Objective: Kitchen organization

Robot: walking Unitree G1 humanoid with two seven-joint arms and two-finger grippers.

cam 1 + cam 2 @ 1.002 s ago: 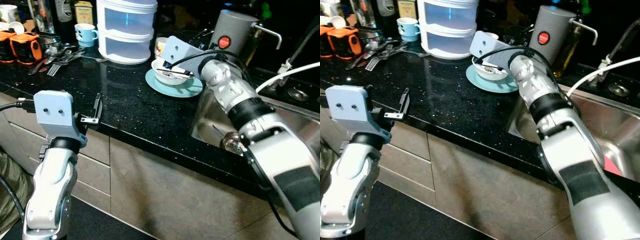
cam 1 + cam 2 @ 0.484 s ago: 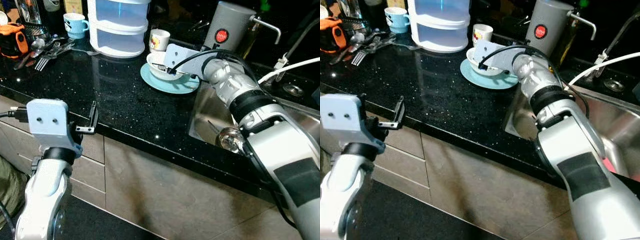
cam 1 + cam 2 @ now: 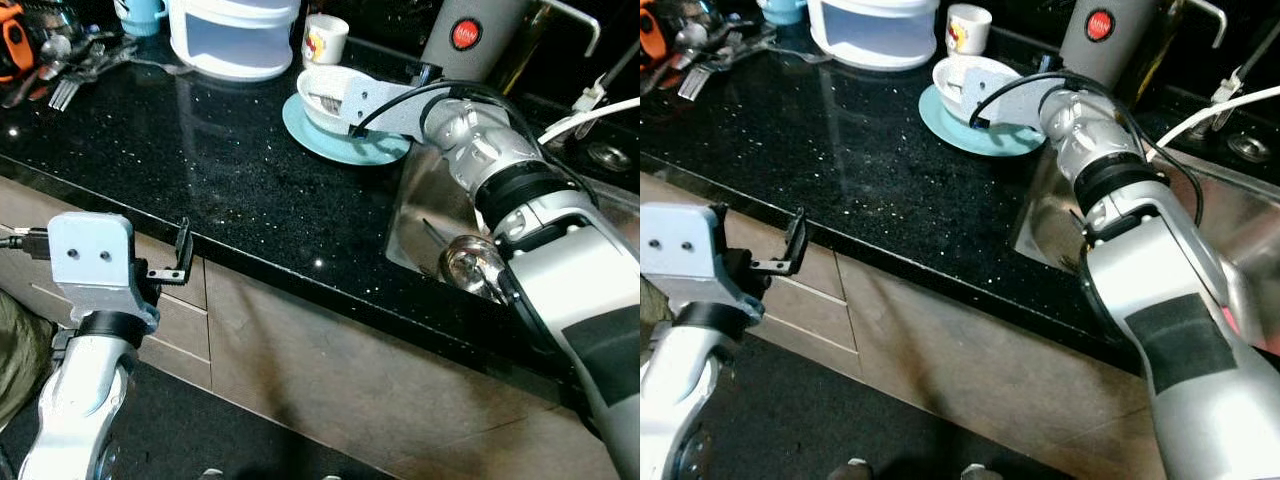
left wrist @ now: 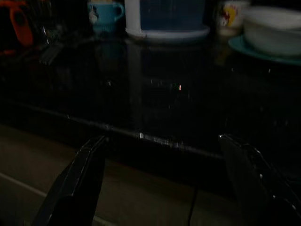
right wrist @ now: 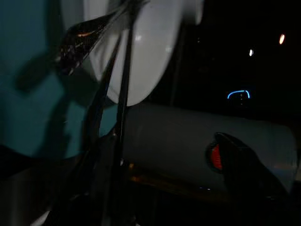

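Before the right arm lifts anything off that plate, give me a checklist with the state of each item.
1. Right gripper at the white bowl: ok.
2. Fingers closed on the bowl's rim: cannot tell.
3. Bowl seated on the teal plate: ok.
4. Plate fully on the countertop, near the sink edge: ok.
5. Small mug close behind the bowl, could get knocked: not ok.
6. Left gripper open, off the counter's front edge: ok.

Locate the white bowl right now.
The white bowl sits on the teal plate, on the counter's right side beside the sink, at the right gripper.
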